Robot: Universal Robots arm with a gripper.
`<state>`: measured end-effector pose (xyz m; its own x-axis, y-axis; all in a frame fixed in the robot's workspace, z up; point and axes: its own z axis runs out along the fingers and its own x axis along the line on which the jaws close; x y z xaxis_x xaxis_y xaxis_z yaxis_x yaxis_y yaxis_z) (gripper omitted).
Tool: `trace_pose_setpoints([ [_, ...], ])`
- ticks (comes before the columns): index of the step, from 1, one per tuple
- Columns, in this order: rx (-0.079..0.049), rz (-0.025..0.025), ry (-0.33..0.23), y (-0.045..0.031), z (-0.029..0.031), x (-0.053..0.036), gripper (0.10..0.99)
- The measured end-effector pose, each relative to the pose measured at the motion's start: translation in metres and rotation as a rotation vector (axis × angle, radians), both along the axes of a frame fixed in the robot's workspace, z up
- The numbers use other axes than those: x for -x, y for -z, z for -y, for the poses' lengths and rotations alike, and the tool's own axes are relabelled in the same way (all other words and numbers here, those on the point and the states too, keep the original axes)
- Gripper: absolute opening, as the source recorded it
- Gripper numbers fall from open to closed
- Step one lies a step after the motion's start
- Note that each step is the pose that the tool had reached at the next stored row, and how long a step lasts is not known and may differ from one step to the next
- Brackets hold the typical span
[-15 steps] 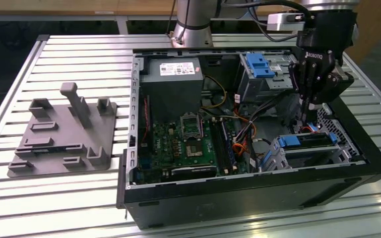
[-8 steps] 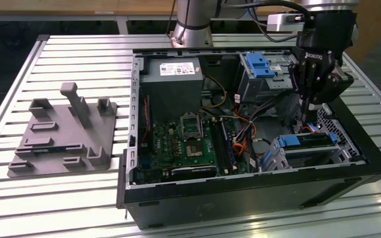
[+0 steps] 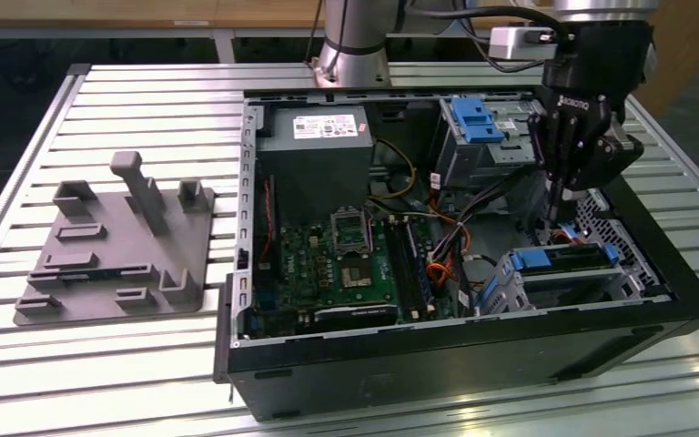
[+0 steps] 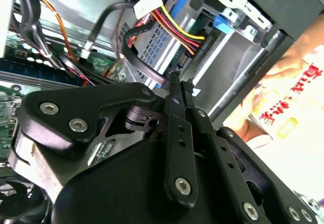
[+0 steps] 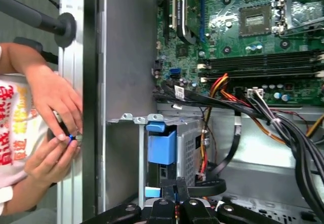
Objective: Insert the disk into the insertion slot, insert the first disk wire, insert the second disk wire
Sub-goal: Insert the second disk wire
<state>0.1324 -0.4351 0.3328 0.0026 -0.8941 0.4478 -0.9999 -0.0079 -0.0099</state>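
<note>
The disk (image 3: 564, 259), silver-grey in a blue carrier (image 5: 162, 147), sits inside the insertion slot (image 3: 607, 244), a small perforated metal cage (image 5: 190, 143) at the near corner of the open computer case on the exterior view's right. My gripper (image 3: 556, 217) hangs at a tilt just above the disk's end, its fingers close together. In both wrist views a black wire (image 4: 135, 57) (image 5: 218, 183) loops round and ends at the fingertips (image 4: 175, 77), with my gripper (image 4: 180, 80) (image 5: 174, 186) shut on its end. A red, yellow and black wire bundle (image 4: 172, 24) lies beside the cage.
The grey power supply (image 3: 313, 137), the green motherboard (image 3: 338, 264) and a taller bay with a blue latch (image 3: 477, 123) stand in the case. A grey fixture plate (image 3: 113, 241) lies on the slatted table. A person's hands (image 5: 50, 127) are just outside the case wall.
</note>
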Motion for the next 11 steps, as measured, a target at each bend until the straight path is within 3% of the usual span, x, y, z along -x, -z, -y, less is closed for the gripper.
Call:
trace_pose_setpoints([
  [3, -0.016, 0.0023, 0.0, 0.0001, 0.0, 0.0, 0.137],
  [11, -0.016, 0.0024, 0.0, 0.0, 0.0, 0.0, 0.137],
])
